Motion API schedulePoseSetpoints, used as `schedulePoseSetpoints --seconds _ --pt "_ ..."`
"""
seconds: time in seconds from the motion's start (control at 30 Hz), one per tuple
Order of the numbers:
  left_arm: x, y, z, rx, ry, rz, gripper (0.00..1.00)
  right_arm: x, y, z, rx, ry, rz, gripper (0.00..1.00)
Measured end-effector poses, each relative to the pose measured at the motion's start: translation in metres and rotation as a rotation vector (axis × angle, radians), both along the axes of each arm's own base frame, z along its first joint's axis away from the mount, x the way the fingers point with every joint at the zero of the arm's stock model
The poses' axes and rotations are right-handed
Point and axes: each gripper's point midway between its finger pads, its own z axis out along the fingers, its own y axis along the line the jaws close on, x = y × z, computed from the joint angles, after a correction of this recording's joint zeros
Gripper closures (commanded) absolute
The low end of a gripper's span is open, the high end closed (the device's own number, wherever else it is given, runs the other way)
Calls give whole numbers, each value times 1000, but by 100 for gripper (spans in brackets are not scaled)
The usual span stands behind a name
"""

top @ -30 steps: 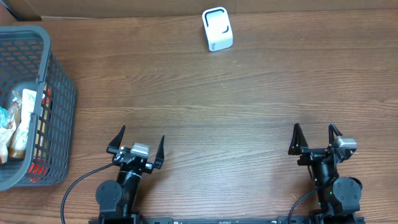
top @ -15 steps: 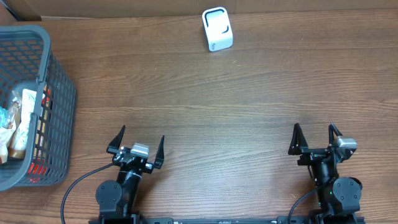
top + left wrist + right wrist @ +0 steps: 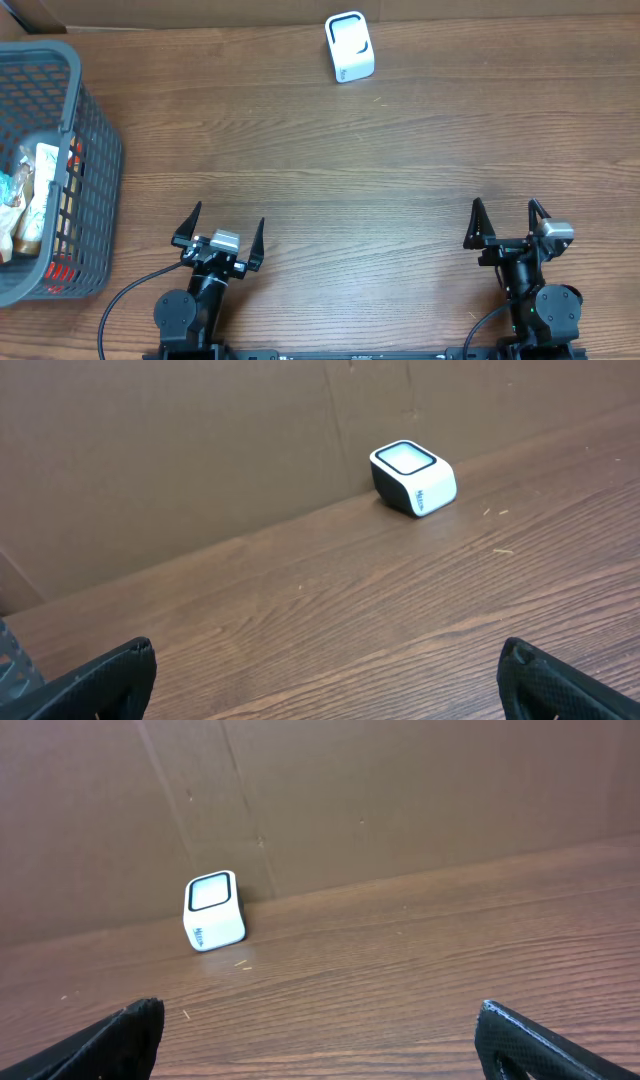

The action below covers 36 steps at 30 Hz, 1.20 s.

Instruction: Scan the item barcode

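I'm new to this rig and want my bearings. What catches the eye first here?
A white scanner stands alone at the far edge of the table, by the cardboard wall. A dark mesh basket of packaged items sits at far left. The left gripper and right gripper sit open and empty at the near edge.

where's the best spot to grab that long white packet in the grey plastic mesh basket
Probably its long edges, near the middle, coming straight down from above. The long white packet sits among other items inside the grey plastic mesh basket, whose tall walls block any sideways approach. The open left gripper is the nearer one.
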Motion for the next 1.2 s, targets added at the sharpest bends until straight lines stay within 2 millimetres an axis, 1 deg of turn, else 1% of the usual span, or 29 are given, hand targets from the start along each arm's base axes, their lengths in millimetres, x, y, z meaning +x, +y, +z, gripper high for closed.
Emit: schedulePoseSetpoints --seconds 0.17,0.3,0.47,0.63,0.73,0.77,0.87,1.1,1.2 --pt "0 0 2 0 -7 0 0 0 0 2 1 -8 -1 0" --pt "0 0 12 -29 -43 1 0 0 0 9 4 -35 -2 0" --pt "0 0 12 -86 -33 3 0 0 1 18 8 -72 5 0" --pt "0 0 5 -123 16 7 0 -1 10 18 7 -73 58 0" --pt "-1 0 10 -133 55 10 0 -2 17 16 6 -61 97 0" --pt "-1 0 13 -135 64 11 0 -3 18 16 5 -58 106 0" --pt "1 1 33 -136 86 16 0 -5 21 21 5 -52 125 0" --pt "15 1 84 -139 173 21 0 -17 24 66 6 -70 150 0" --pt "23 1 103 -140 245 25 0 -17 25 68 4 -37 153 0"
